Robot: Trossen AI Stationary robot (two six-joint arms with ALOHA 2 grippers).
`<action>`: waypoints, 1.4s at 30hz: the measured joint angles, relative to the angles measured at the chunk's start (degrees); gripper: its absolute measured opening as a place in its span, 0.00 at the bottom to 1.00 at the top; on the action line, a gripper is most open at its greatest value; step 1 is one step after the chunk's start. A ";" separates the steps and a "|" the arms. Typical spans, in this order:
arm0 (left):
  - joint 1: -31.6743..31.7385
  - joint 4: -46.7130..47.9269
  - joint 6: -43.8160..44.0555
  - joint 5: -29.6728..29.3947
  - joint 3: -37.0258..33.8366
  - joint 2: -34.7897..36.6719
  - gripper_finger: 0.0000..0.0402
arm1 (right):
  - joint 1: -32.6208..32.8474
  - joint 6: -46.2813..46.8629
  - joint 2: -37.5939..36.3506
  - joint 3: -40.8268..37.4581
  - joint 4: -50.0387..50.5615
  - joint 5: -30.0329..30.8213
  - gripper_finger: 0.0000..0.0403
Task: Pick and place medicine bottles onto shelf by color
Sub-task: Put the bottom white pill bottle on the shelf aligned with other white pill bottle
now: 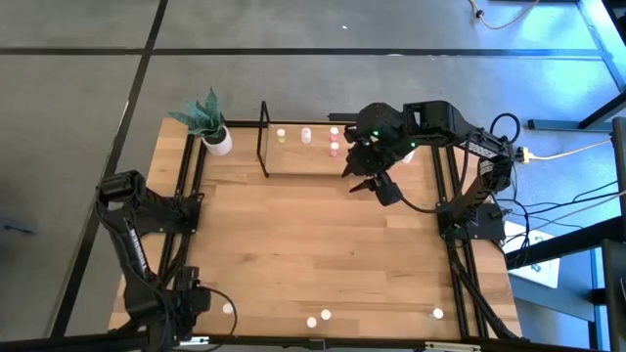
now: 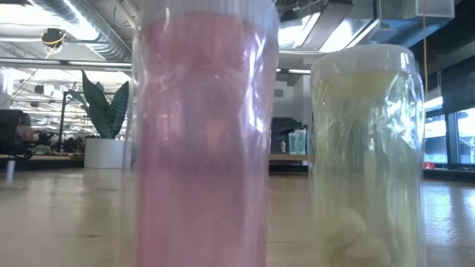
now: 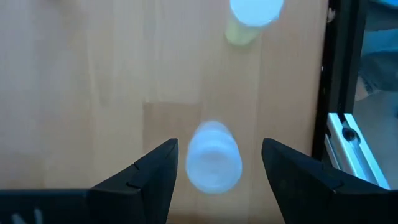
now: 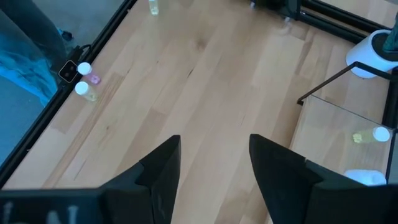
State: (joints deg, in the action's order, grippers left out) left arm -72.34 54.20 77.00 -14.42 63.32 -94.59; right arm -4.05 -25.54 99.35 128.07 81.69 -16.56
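Observation:
The left wrist view looks down on a small white-capped medicine bottle (image 3: 214, 163) standing on the table. My left gripper (image 3: 219, 144), at the table's near left corner, is open, one finger on either side of the bottle with a gap on both sides. A yellowish bottle (image 3: 247, 20) stands a little beyond. The shelf (image 1: 303, 156) is at the far edge with several bottles (image 1: 306, 135) on it. My right gripper (image 1: 370, 186) hangs open high above the table beside the shelf's right end, with nothing between its fingers (image 4: 211, 155).
More bottles stand along the near edge (image 1: 319, 318) and at the near right (image 1: 437, 314). Two of them, pink (image 2: 204, 133) and yellowish (image 2: 367, 156), fill the low view. A potted plant (image 1: 213, 132) stands left of the shelf. Black frame rails (image 3: 339, 74) run along the table's sides.

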 joint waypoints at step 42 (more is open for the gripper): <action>-0.20 -5.01 2.55 3.08 -4.14 0.02 0.46 | 0.00 0.00 0.02 0.00 -4.57 0.00 0.48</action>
State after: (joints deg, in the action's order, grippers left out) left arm -72.53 49.19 79.55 -11.33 59.18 -94.57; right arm -4.05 -25.54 99.37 128.07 77.12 -16.56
